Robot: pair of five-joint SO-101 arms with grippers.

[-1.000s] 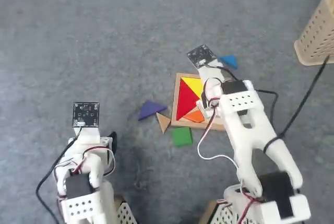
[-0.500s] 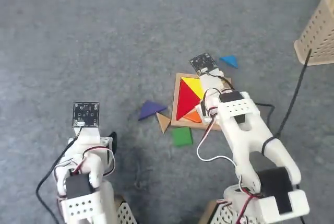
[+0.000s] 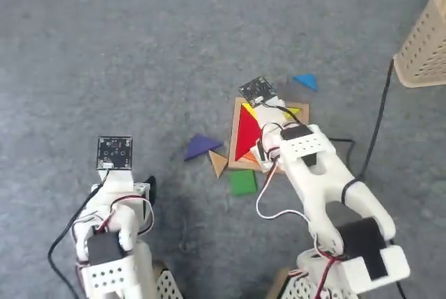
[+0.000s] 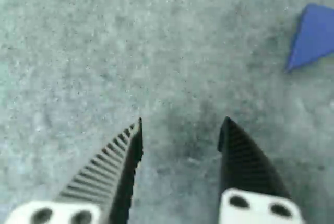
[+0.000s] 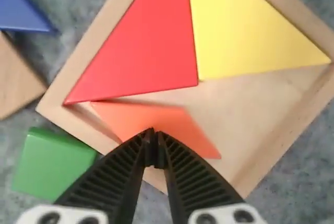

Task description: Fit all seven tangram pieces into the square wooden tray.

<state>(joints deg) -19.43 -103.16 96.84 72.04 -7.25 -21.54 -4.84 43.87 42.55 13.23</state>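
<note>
- High view: tray (image 3: 304, 111) is seen under the right arm. Green square (image 3: 242, 182), wooden triangle (image 3: 218, 163) and purple triangle (image 3: 202, 147) lie loose just beside it, nearer the right arm than the left.
- Left wrist view: left gripper (image 4: 180, 130) is seen apart over bare table (image 4: 104, 51).
- Right wrist view: right gripper (image 5: 153, 139) is seen closed on nothing, over the orange piece (image 5: 156, 119) in the tray.

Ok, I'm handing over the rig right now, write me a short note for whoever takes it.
Left gripper open above the carpet, holding nothing. Right gripper shut, empty, over the orange piece in the tray.
Done: red triangle, yellow triangle and orange piece lie in the tray.
To do: purple triangle, wooden triangle and green square beside the tray, blue triangle beyond its far side.
</note>
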